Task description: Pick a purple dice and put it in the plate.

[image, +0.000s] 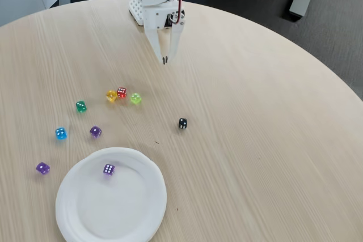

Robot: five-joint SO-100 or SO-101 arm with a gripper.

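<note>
On the round pale wooden table, the white two-finger gripper hangs with fingers pressed together, empty. The pale lavender translucent dice already sits inside the white paper plate; I'd lift clear without nudging anything.

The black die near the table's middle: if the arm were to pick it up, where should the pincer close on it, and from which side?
Probably from straight above, closing on two opposite side faces of the black die. It sits flat on the table with open wood all round, so the fingers have room on either side. The pincer hangs above the table, further back in the fixed view, fingertips together.
</note>
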